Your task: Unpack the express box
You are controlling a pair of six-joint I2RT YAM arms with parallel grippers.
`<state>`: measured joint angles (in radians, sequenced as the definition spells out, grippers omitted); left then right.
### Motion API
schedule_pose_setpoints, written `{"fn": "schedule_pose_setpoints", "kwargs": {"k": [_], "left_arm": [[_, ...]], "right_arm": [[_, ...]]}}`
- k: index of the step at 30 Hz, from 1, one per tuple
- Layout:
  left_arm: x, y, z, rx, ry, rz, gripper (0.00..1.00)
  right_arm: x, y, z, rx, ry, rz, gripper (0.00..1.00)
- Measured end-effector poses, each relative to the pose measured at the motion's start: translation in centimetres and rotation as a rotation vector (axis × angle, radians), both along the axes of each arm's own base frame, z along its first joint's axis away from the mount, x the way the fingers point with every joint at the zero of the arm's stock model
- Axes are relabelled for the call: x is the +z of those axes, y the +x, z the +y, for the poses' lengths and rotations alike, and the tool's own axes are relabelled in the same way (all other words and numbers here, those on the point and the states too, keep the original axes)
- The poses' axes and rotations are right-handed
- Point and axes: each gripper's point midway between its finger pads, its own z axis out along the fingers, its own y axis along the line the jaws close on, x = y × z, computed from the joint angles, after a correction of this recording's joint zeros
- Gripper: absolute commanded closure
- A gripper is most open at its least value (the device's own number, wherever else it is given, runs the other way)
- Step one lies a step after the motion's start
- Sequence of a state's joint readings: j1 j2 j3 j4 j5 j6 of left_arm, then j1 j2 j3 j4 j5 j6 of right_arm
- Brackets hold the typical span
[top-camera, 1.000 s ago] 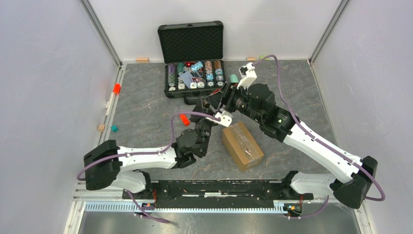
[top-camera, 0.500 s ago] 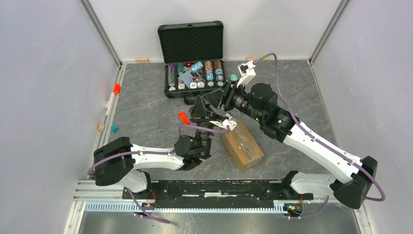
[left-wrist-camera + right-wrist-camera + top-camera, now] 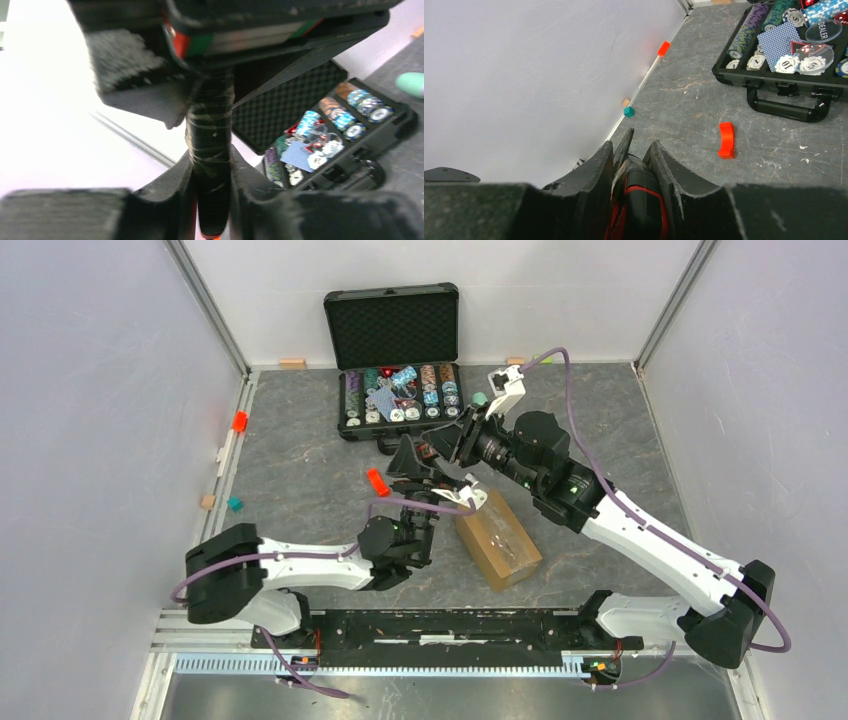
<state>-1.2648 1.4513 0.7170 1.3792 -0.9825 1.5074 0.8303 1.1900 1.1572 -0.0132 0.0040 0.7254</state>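
Observation:
The express box (image 3: 498,538), a brown taped carton, lies shut on the table right of centre, in front of both grippers. My right gripper (image 3: 440,447) is shut on a black tool with red trim (image 3: 641,195) and holds it above the table behind the box. My left gripper (image 3: 413,468) points up and is shut on the same tool's black ridged end (image 3: 210,130). In the left wrist view, my left gripper (image 3: 212,160) has its jaws tight on the tool. In the right wrist view, so does my right gripper (image 3: 634,150). The box is out of both wrist views.
An open black case of poker chips (image 3: 400,390) stands at the back centre, also in the right wrist view (image 3: 789,40). A red curved piece (image 3: 377,482) lies left of the grippers. A teal block (image 3: 234,504) and an orange block (image 3: 239,421) sit by the left wall.
My left gripper has barely moved and is still at the tool held by my right gripper. The right arm and the box have barely moved.

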Motion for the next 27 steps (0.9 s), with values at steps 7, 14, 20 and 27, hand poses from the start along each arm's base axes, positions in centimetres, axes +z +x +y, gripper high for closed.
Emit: {"fn": "schedule_pose_setpoints", "kwargs": {"k": [7, 14, 20, 27], "left_arm": [[0.7, -0.4, -0.5, -0.185, -0.085, 0.223, 0.02], [6.1, -1.2, 1.4, -0.544, -0.399, 0.492, 0.01], [4.2, -2.7, -0.4, -0.822, -0.449, 0.831, 0.05], [-0.2, -6.5, -3.6, -1.072, -0.427, 1.192, 0.07]], "right_arm": [[0.2, 1.2, -1.8, -0.032, -0.114, -0.088, 1.00], [0.8, 4.5, -7.0, -0.086, -0.255, -0.210, 1.00], [0.3, 0.6, -6.1, 0.130, -0.334, -0.284, 1.00], [3.4, -4.3, -5.7, 0.318, -0.273, -0.410, 1.00]]}}
